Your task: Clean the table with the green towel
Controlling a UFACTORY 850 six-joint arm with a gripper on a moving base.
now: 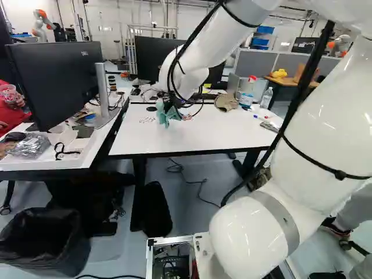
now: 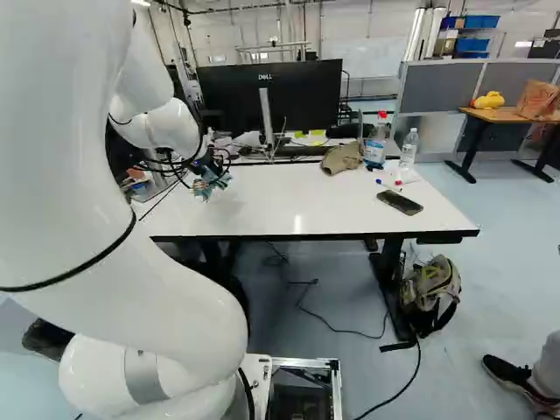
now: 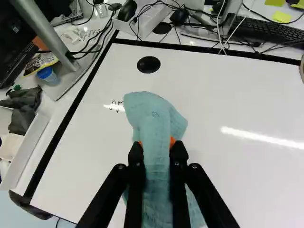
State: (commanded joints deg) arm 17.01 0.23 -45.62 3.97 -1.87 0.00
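Over the left part of the white table in the left base view is my gripper, the green towel hanging from it. The right base view also has the towel, at the table's left. In the wrist view my gripper is shut on the bunched towel, orange pads pressing from both sides. One end sticks out ahead of the fingers, and folds spread beneath them. Dark scribbles on the tabletop lie beside the towel's far end, perhaps partly covered. Whether the cloth touches the table I cannot tell.
A cap, blue-labelled bottle, clear bottle, pens and phone stand or lie toward the table's right side. Monitors rise behind; a cluttered desk adjoins at left. Another robot stands far back.
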